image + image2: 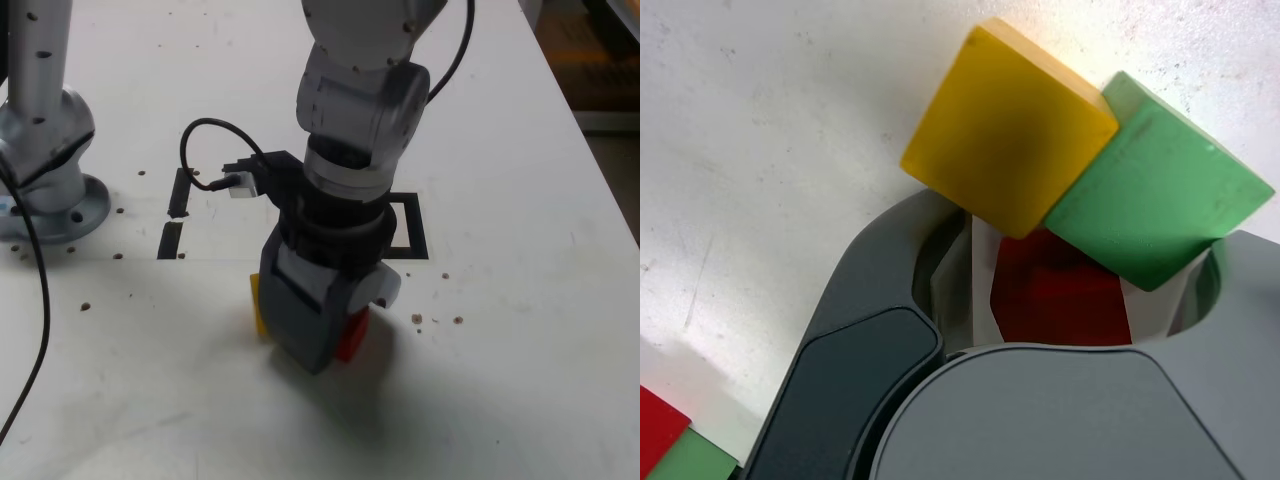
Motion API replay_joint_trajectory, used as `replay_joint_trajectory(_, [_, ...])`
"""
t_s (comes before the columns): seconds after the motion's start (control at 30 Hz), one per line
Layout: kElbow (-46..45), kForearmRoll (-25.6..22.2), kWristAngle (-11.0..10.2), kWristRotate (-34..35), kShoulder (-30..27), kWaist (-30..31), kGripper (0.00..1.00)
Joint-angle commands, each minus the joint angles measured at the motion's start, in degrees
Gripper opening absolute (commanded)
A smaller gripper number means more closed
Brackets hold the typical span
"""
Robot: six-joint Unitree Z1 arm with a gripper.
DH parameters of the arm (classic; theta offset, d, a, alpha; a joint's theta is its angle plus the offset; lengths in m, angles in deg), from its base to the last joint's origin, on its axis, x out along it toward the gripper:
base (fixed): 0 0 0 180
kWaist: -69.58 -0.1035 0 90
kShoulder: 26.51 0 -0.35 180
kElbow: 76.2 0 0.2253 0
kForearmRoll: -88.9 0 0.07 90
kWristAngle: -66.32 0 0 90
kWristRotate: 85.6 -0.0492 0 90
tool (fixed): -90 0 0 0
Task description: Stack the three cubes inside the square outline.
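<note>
At the centre of the frame the arm reaches down to the white worktop (520,400), its dark grey end effector (325,335) low over the cubes. A yellow cube (258,305) shows at the end effector's left edge and a red cube (353,335) at its right. The square outline (418,235) lies just behind, partly hidden. Two black strips (175,215) lie left of centre, near a grey metal base (55,165) at upper left.
</note>
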Motion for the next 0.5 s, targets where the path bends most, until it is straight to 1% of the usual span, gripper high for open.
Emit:
replay_joint_trajectory(0.0, [0.08,0.15,-0.10,0.15,-0.21,-0.14,0.75])
replay_joint_trajectory(0.17, [-0.20,0.27,-0.22,0.35,0.06,-0.24,0.68])
replay_joint_trajectory(0.3, [-0.34,0.63,-0.25,0.45,0.30,-0.31,0.61])
replay_joint_trajectory(0.47, [-0.39,1.67,-0.97,0.45,0.56,-0.32,0.45])
